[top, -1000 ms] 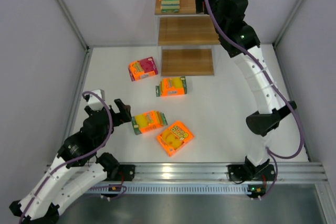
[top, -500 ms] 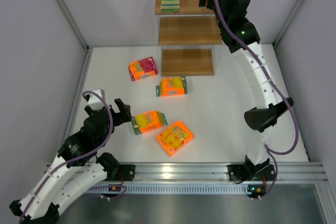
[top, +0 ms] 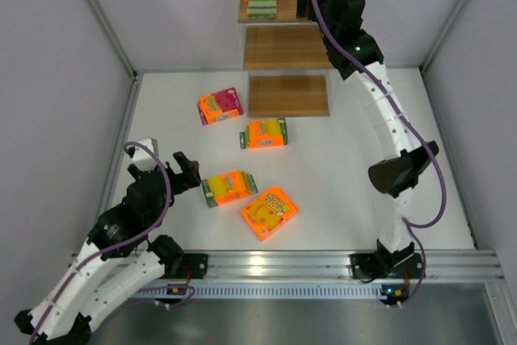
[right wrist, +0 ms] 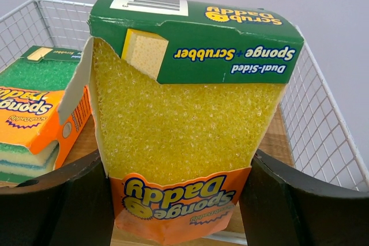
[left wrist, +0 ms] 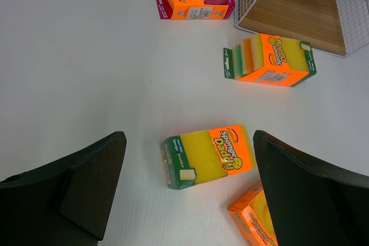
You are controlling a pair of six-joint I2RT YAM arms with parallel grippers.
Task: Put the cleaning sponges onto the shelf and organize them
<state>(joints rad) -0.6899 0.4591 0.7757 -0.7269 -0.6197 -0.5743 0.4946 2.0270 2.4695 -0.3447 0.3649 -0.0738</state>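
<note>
Right arm reaches far out to the shelf [top: 287, 48]; left arm crouches low.
The right gripper [right wrist: 180, 200] clamps a yellow pack [right wrist: 184, 119] upright at the top tier, near a shelved pack [right wrist: 34, 113]. Its upside-down print reads "Scrub Daddy", "Dual-Sided Sponge + Scrubber", "Sponge Daddy". The left gripper [left wrist: 190, 191] is spread wide above a table pack [left wrist: 207, 156] marked "Sponge Daddy".

Surface: white table [top: 363, 159].
Far edge, middle: shelf [top: 288, 94] stands here.
Left of the shelf's foot: pink-red sponge pack [top: 220, 106].
Centre: orange-and-yellow sponge pack [top: 265, 132].
Towards near edge, left of middle: green-ended sponge pack [top: 229, 187], with flat orange sponge pack [top: 269, 212] just beside it.
</note>
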